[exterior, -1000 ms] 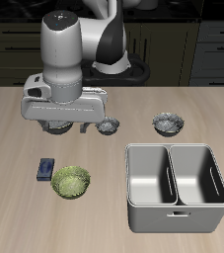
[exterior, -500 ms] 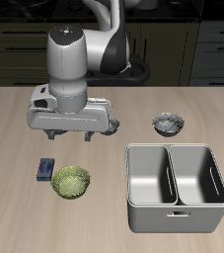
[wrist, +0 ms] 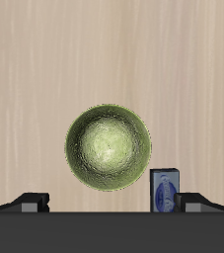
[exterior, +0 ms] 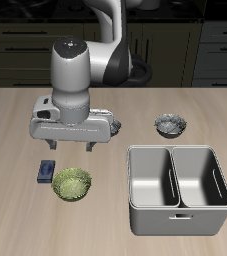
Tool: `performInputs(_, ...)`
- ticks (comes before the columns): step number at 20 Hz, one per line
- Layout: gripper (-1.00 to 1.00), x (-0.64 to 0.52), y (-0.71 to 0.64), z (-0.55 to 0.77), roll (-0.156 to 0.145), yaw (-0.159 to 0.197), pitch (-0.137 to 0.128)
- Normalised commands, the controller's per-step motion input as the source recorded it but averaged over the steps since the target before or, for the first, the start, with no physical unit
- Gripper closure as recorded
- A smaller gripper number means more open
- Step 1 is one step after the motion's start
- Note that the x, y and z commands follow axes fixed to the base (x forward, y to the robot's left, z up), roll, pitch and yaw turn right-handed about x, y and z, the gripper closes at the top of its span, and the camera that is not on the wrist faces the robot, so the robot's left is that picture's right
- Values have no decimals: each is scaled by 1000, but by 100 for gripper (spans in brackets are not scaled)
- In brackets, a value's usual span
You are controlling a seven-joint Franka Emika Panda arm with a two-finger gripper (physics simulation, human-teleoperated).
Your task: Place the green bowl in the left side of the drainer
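Note:
The green bowl (exterior: 72,183) is small, yellow-green and ribbed. It stands upright on the table near the front edge, apart from the drainer (exterior: 178,152). The drainer is a light-grey tub with two deep compartments, and both are empty. My gripper (exterior: 71,150) hangs open just above and slightly behind the bowl, without touching it. In the wrist view the bowl (wrist: 109,148) lies centred in front of the gripper (wrist: 112,203), with the fingertips (wrist: 33,201) spread wider than the bowl.
A small blue object (exterior: 48,171) lies beside the green bowl; it also shows in the wrist view (wrist: 165,190). Three grey patterned bowls (exterior: 169,125) (exterior: 112,127) stand farther back, one partly behind the gripper and one hidden by it.
The gripper has moved toward the table's front edge and lower, ending behind the green bowl. The bowl, drainer and other objects have not moved.

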Motion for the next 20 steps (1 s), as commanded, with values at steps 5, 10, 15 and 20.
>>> performInputs(5, -100, 52, 192, -152, 14, -1, -4)
performInputs(10, -100, 84, 143, -115, 2, 3, -18)
performInputs(15, -100, 104, 148, -297, -1, -9, 21)
performInputs(20, -100, 12, 129, -251, 12, -4, 23)
